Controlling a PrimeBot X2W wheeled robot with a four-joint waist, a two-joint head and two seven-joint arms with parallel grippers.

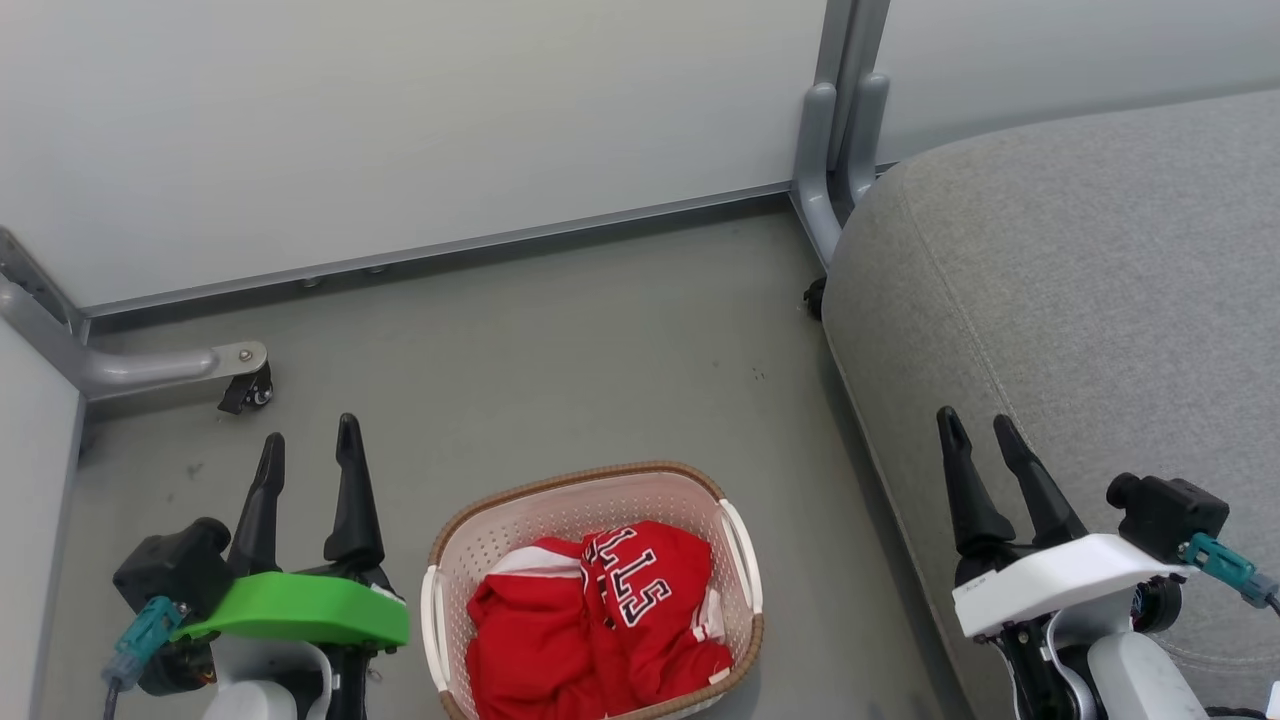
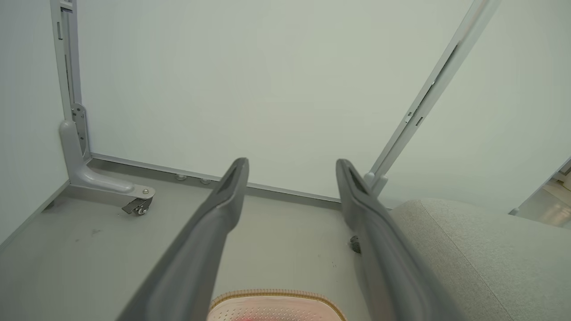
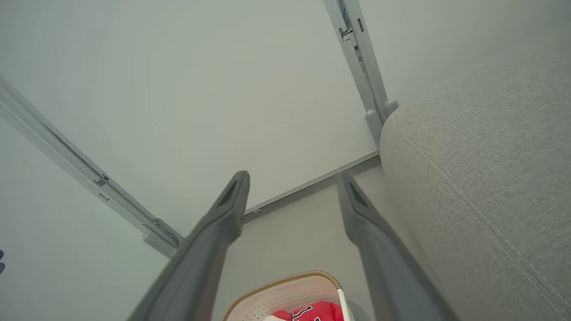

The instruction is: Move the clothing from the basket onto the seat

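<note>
left claw (image 1: 310, 432) spread wide, left of basket (image 1: 580, 478) | right claw (image 1: 975, 420) spread wide, right of basket | red clothing (image 1: 600, 610) inside basket | grey seat (image 1: 1080, 280) right of basket

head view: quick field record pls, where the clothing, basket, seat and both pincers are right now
clothing: red, bunched inside the basket
basket: on the floor, left of the seat
seat: grey, no clothing on its visible part
left pincer: open, empty, left of the basket
right pincer: open, empty, seen against the seat's edge
progress: transfer not yet started
</note>
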